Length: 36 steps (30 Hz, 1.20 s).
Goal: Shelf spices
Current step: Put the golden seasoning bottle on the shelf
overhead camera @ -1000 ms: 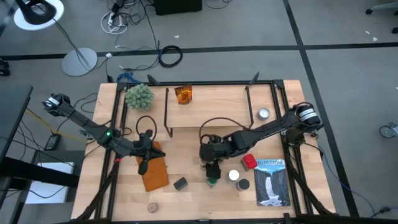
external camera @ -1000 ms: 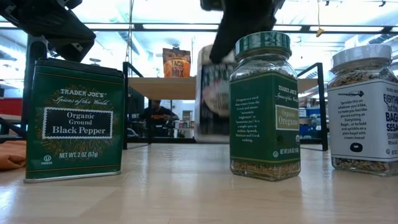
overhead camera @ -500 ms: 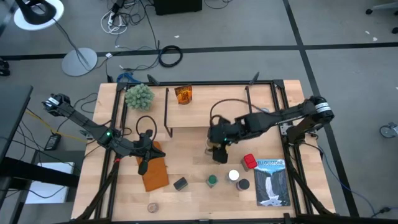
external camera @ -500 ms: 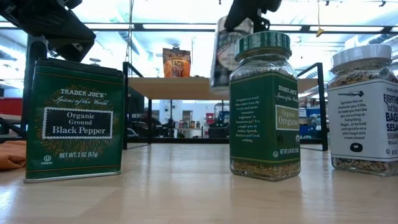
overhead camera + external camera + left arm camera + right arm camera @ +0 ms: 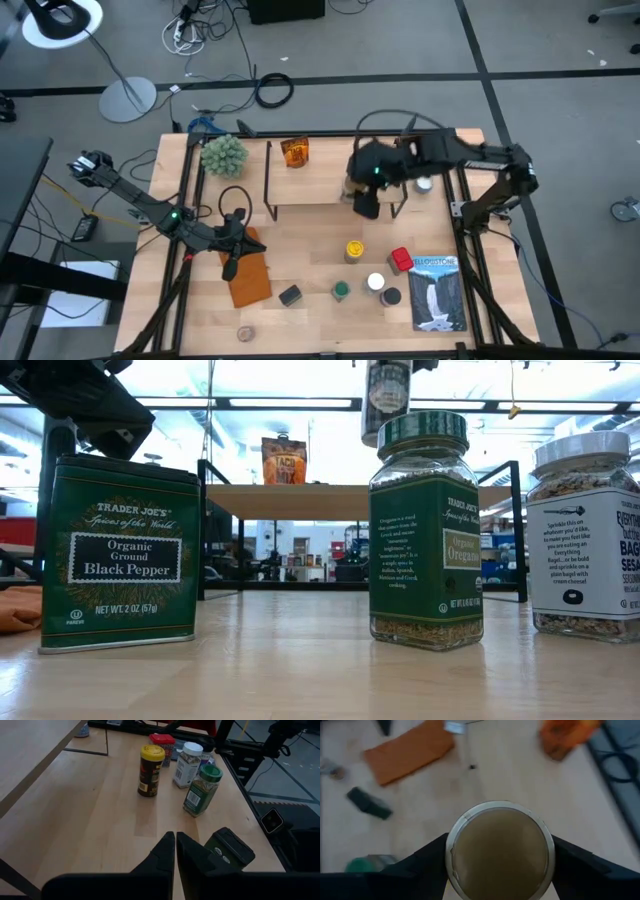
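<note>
The right gripper (image 5: 366, 190) hangs over the shelf (image 5: 330, 170), above the front edge of its board, its fingers pinching a round jar (image 5: 500, 851) held between them; in the low view this jar (image 5: 387, 398) hangs clear above the board. On the shelf stand an orange pouch (image 5: 294, 152) toward one end and a small silver-topped tin (image 5: 425, 183) toward the other, just beside the gripper.

In front of the shelf, on the table (image 5: 300, 250), stand a yellow-lidded jar (image 5: 354, 249), a green-lidded oregano jar (image 5: 342, 290), a white-lidded jar (image 5: 376, 283), a dark-lidded jar (image 5: 391, 297), a red tin (image 5: 401, 261) and a black-pepper tin (image 5: 290, 295). A blue-and-white book (image 5: 438, 291) lies beside the red tin.

The left gripper (image 5: 232, 262) waits well apart from the shelf, over an orange-brown notebook (image 5: 248, 277), its fingers (image 5: 165, 855) pressed together. A green spiky ball (image 5: 223, 154) sits off the shelf's pouch end.
</note>
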Each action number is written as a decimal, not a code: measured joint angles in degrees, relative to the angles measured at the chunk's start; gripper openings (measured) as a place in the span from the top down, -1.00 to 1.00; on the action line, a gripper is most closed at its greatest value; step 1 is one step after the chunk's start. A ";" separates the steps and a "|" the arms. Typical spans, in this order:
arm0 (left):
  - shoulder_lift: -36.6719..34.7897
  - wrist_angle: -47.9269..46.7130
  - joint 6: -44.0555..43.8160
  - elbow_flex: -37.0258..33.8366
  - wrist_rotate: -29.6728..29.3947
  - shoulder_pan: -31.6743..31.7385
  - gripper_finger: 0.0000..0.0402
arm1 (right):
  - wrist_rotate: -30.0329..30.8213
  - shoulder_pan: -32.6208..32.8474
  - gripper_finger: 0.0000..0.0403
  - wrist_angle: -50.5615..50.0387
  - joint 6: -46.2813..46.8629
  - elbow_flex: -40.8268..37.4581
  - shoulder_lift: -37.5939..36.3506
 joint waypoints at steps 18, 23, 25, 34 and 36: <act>0.00 -0.27 -0.15 0.00 -0.08 0.00 0.90 | -10.72 -25.45 -0.40 -6.93 -12.74 2.33 -1.09; 0.00 -0.35 -0.13 0.02 -0.73 0.00 0.90 | -15.70 -31.13 -0.40 -6.02 -16.95 1.95 -1.14; 0.00 -0.35 -0.09 0.02 -1.66 0.03 0.90 | -18.14 -33.17 -0.40 -4.47 -17.88 0.71 -1.18; -0.01 0.19 -0.21 0.02 -2.40 0.07 0.90 | -25.15 -39.11 -0.40 -1.64 -18.87 -11.21 -2.86; -0.02 0.31 -0.14 0.02 -2.45 0.09 0.90 | -25.19 -39.31 -0.40 0.72 -19.17 -13.56 -4.34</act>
